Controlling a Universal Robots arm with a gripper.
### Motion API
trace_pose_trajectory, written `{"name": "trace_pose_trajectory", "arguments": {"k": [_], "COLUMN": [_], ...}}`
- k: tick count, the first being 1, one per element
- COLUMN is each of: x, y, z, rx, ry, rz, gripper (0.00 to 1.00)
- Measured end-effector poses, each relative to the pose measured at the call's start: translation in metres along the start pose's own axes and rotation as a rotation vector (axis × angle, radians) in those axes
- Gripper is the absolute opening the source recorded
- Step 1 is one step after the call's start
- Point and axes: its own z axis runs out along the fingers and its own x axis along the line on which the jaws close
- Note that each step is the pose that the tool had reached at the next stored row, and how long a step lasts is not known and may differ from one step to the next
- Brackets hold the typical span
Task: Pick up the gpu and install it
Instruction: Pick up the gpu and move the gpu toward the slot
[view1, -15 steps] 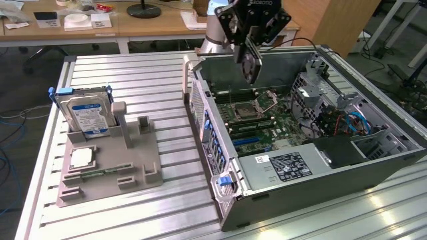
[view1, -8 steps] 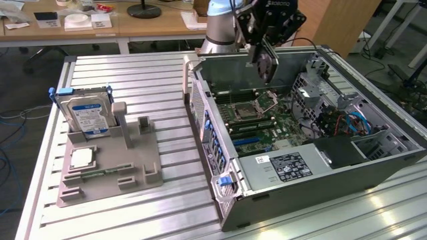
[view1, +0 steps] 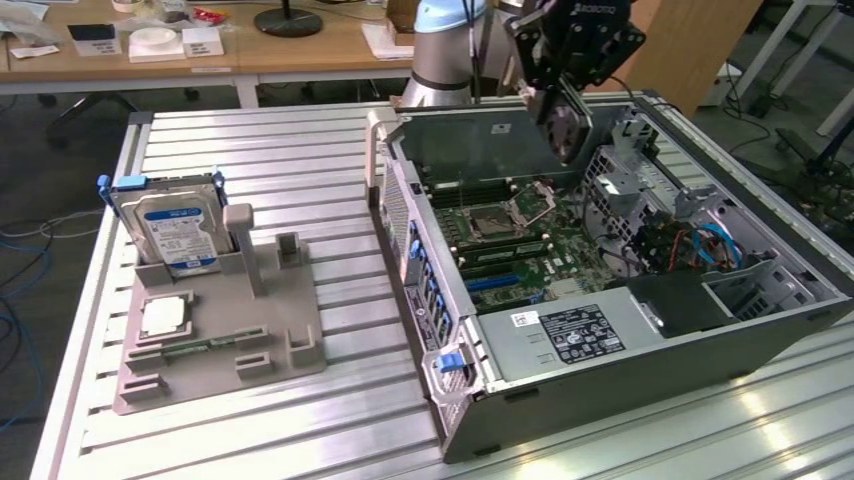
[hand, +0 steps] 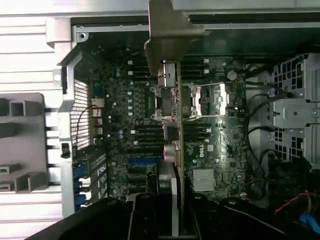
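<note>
Pickup's sorted: our jaws are pinching the gpu (view1: 566, 128), which hangs just below them, above the open case (view1: 601, 400) and its motherboard (hand: 215, 145). Not seated yet, we reckon.

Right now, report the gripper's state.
Gripper: closed, holding the gpu above the open computer case.
</note>
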Motion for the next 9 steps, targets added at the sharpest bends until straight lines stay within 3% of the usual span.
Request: {"name": "trace_pose_trajectory", "arguments": {"k": [9], "x": [-0.041], "y": [0.0019], "z": [0.0011], "rx": [0.0001], "ry": [0.0001], "rz": [0.000], "gripper": [0.28]}}
